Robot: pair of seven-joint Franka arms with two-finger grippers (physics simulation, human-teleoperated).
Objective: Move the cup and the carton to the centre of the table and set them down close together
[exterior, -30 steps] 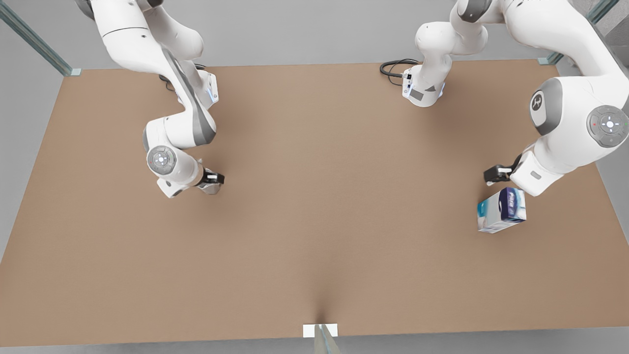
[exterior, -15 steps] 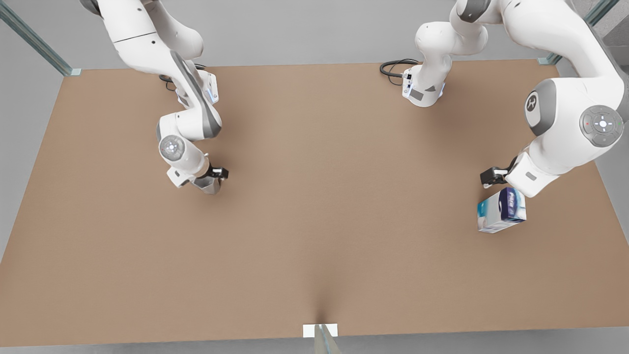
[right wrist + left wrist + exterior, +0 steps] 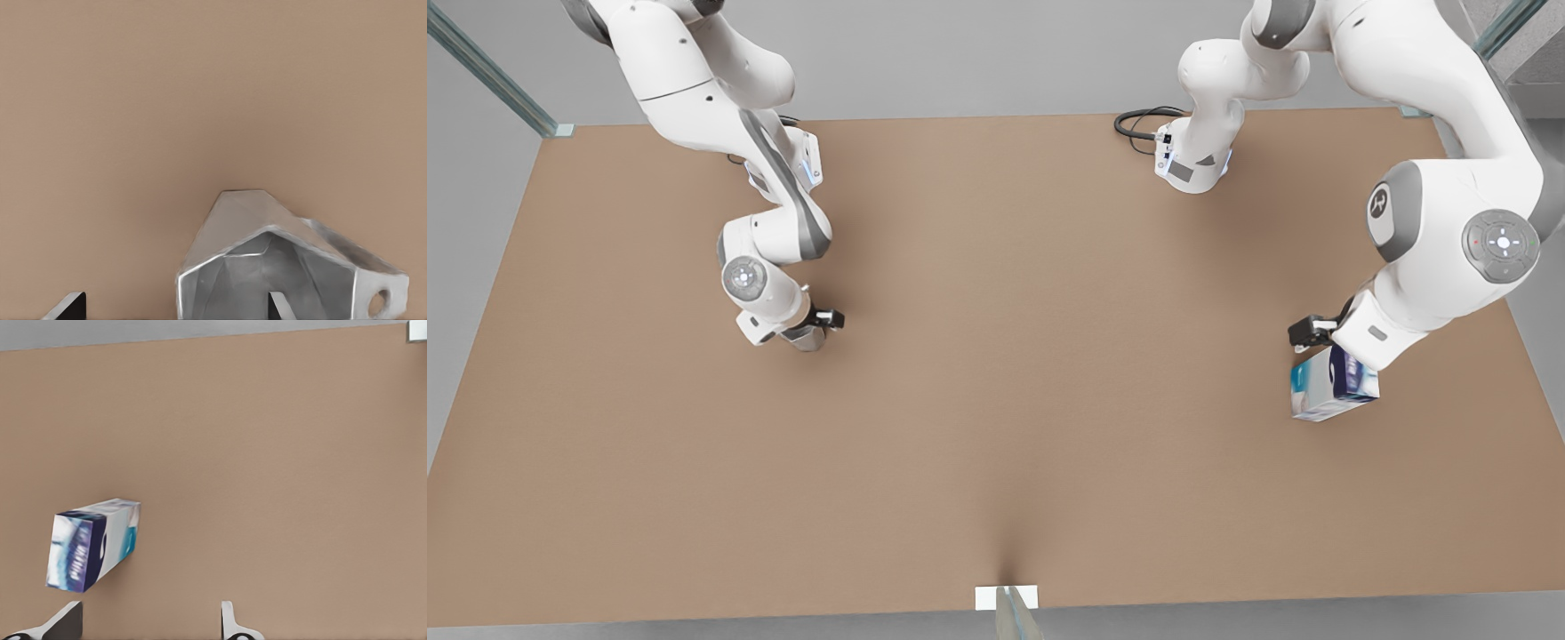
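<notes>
Carton [image 3: 1325,391] at front view's right, left gripper [image 3: 150,623] spread above it, looks light and stiff, grip flat sides; cup [image 3: 280,267] probably lying tipped, slick-faceted, under spread right gripper [image 3: 177,307] at front view's left.

1 cup [image 3: 287,267], 1 carton [image 3: 1325,396], 1 table [image 3: 996,427], 2 arms

Light-brown matte table [image 3: 996,400]; white and light-blue carton [image 3: 1320,396] with navy patch and teal end; silvery-grey faceted cup [image 3: 280,267].
</notes>
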